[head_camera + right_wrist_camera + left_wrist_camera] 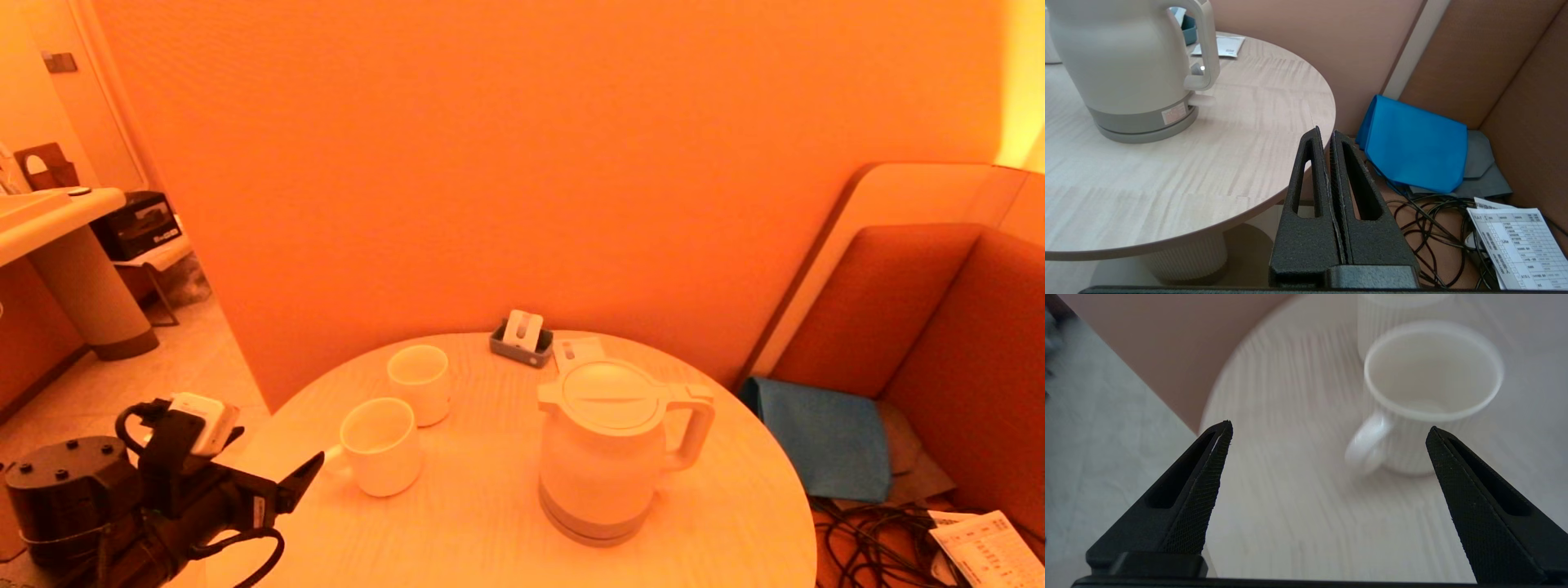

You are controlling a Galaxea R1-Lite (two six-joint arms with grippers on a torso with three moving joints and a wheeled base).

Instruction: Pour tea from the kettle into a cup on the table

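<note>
Two arms, one busy: the left gripper (1327, 433) hangs with jaws spread wide and empty over the table's (490, 523) left edge, the mug (1429, 396) just ahead. Kettle (604, 453) stands right of centre, handle toward the right edge, likely nearer the parked, clenched right gripper (1329, 139); the cup (420, 382) waits behind the mug.

Left gripper (1329, 430) low at the near left, fingers spread wide (nothing held), right gripper (1329, 132) parked, fingers pressed together
</note>
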